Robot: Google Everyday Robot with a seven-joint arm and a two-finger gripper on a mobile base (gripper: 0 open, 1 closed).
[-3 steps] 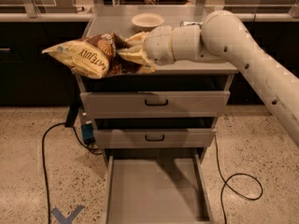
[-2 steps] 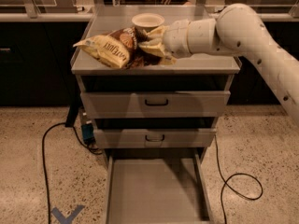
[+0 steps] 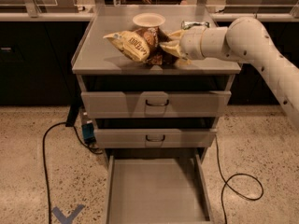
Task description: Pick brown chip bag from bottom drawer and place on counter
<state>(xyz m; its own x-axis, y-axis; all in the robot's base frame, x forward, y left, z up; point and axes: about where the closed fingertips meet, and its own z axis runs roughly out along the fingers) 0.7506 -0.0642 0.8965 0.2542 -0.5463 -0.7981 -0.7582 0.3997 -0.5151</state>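
Observation:
The brown chip bag is cream and dark brown and wrinkly. It hangs just above the counter, in front of a pale bowl. My gripper comes in from the right and is shut on the bag's right end. The bottom drawer is pulled out below, its flat floor bare.
A pale bowl stands at the back middle of the counter. A small silver-green can lies behind my wrist. Two shut drawer fronts sit above the open drawer. Black cables lie on the floor on both sides.
My gripper has carried the bag to the right and further back, from past the counter's left front edge to over the counter's middle.

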